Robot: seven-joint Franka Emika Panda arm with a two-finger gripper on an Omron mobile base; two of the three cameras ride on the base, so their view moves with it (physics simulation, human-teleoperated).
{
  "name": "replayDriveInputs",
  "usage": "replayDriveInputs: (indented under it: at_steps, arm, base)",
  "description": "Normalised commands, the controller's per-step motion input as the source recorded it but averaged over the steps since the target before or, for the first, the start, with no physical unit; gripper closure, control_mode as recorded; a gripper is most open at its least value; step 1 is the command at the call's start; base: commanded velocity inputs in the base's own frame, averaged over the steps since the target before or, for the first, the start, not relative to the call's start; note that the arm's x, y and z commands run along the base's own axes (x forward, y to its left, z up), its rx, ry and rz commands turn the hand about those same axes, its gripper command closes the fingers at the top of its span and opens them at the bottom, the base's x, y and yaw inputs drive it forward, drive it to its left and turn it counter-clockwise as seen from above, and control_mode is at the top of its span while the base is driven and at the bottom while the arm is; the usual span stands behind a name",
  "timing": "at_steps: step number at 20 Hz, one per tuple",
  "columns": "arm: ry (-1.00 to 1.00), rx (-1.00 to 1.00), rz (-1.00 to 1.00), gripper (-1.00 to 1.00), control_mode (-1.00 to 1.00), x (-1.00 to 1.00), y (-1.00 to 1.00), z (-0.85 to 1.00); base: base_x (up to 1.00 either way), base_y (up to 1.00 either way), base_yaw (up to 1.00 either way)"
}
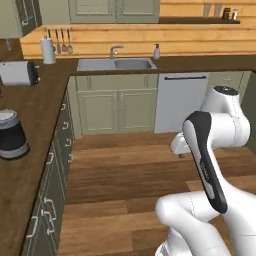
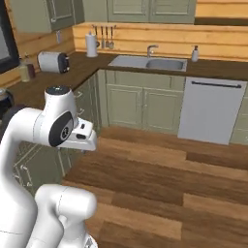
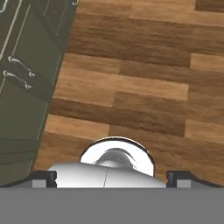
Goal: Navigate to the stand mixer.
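Gripper (image 3: 111,178) is tucked in close to the arm and aims down at the wood floor (image 3: 144,87). Its two fingertips (image 3: 43,178) sit wide apart with nothing between them, so it reads as spread and empty. Where the stand mixer is I cannot tell. The left counter (image 1: 35,107) carries the black-and-grey pot appliance (image 1: 11,134) near the base and the silver toaster (image 1: 19,73) further along toward the corner, and neither of those is the target. The back run has the paper towel roll (image 1: 48,50), the sink (image 1: 116,64) and a soap bottle (image 1: 156,51), with the white dishwasher (image 1: 181,102) below it to the right. The base stands on open floor, with the left counter's cabinet fronts (image 3: 22,87) just beside the hand. My guess is the mixer lies off past the frame edges, maybe nearer along the left counter behind the pot appliance's side, or further right along the back wall. The coming move likely turns on rotating or driving the base until it comes into sight, and no arm reach is needed. Main risk is clipping the left cabinets while turning.
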Motion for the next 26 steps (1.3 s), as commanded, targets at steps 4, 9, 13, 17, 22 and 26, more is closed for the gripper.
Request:
replayDriveInputs:
  at_steps: [4, 9, 13, 17, 22, 26]
  arm:
    - [0.00, 0.00, 0.00, -1.00, 1.00, 0.00, 0.00, 0.00]
    - [0.00, 0.00, 0.00, -1.00, 1.00, 0.00, 0.00, 0.00]
    - [0.00, 0.00, 0.00, -1.00, 1.00, 0.00, 0.00, 0.00]
    - [0.00, 0.00, 0.00, -1.00, 1.00, 0.00, 0.00, 0.00]
    - [0.00, 0.00, 0.00, -1.00, 1.00, 0.00, 0.00, 0.00]
    - [0.00, 0.00, 0.00, -1.00, 1.00, 0.00, 0.00, 0.00]
  base:
    - [0.28, -0.46, -0.68]
    - [0.28, -0.49, -0.68]
    - [0.30, -0.51, -0.66]
    - [0.51, -0.29, -0.57]
    - [0.90, 0.03, -0.43]
    - [1.00, 0.28, -0.34]
